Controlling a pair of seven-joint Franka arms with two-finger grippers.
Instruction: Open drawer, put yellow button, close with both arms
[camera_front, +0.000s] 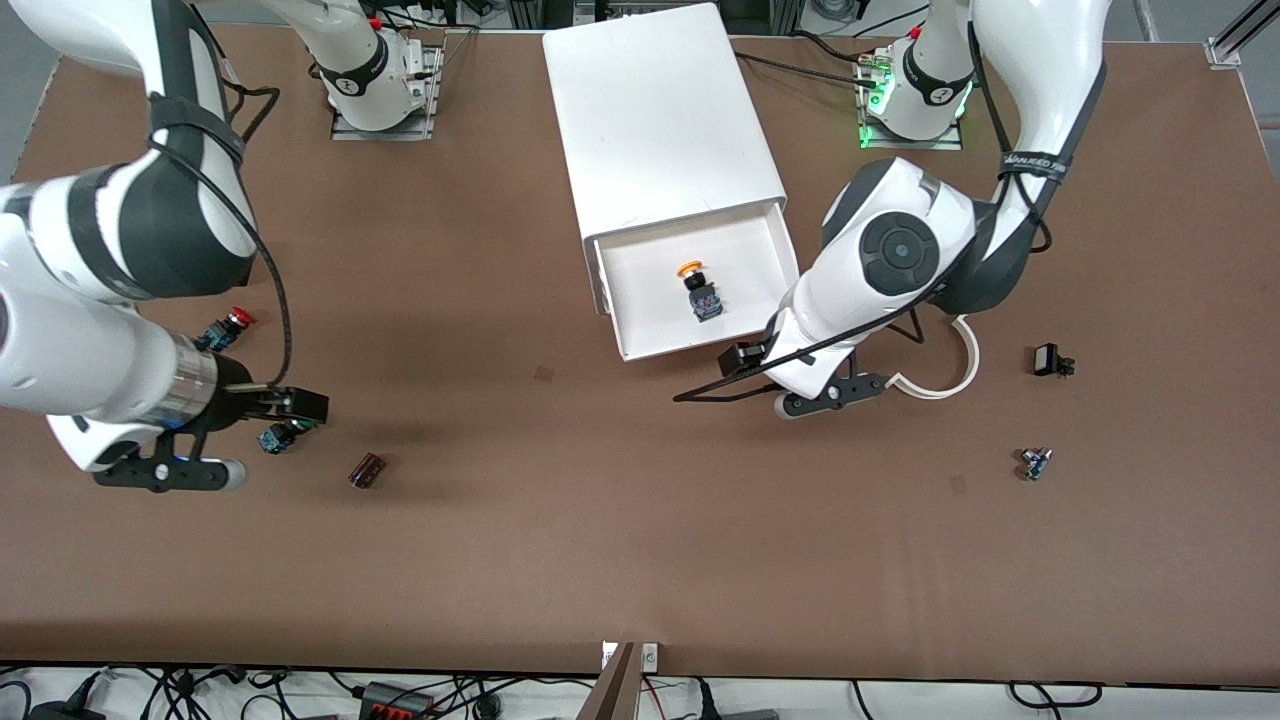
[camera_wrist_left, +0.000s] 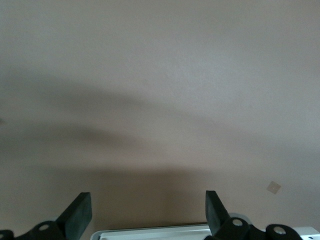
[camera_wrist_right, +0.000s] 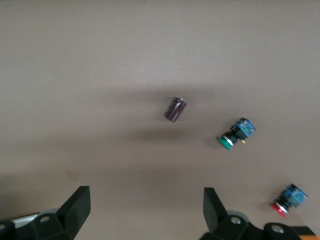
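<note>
Drawer (camera_front: 700, 290) is pulled out at frame centre, yellow button (camera_front: 699, 289) already lying inside, cap toward upper left, long axis diagonal. My left gripper (camera_wrist_left: 148, 212), fingers apart and empty, hangs at the drawer's front edge, lower right of the button; probably not touching. My right gripper (camera_wrist_right: 146, 207), also spread and empty, is moving at frame left over the bench (camera_front: 600, 520), so left is nearer.
</note>
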